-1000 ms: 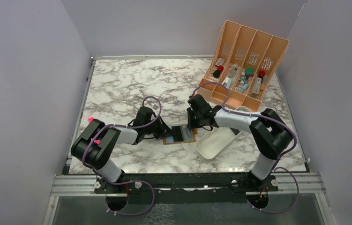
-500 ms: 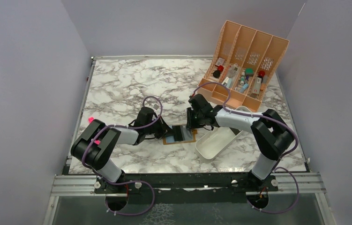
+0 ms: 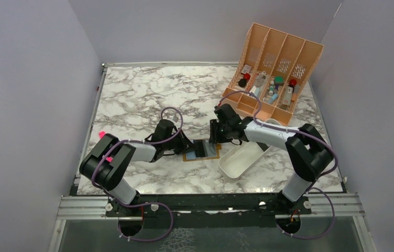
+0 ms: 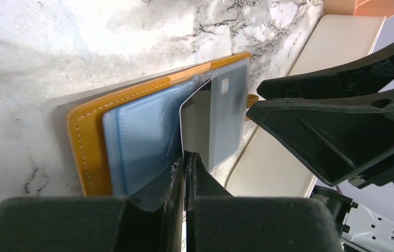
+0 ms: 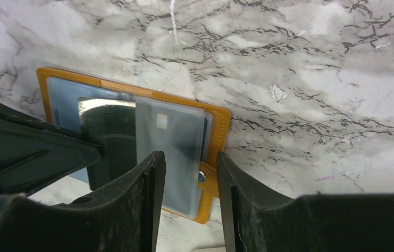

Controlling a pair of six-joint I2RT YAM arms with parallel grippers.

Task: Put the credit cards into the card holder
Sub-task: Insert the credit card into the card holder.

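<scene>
While the left hand [image 4: 186, 160] is clenched tight on one edge of a credit card [image 4: 197, 123], the card's other end sits tucked under a clear sleeve of the card holder [image 4: 87, 142]. The holder lies open and flat toward the worktop's [image 3: 131, 100] near edge, roughly midway along it. Right hand [image 5: 189, 157] hovers over the holder's snap side, fingers apart, gripping nothing. White tray [image 3: 234, 165] sits just beside the holder, and the peach organiser [image 3: 276, 52] is in the far right corner.

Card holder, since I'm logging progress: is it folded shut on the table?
No, the card holder lies open flat, with a credit card partly in its clear pocket.
</scene>
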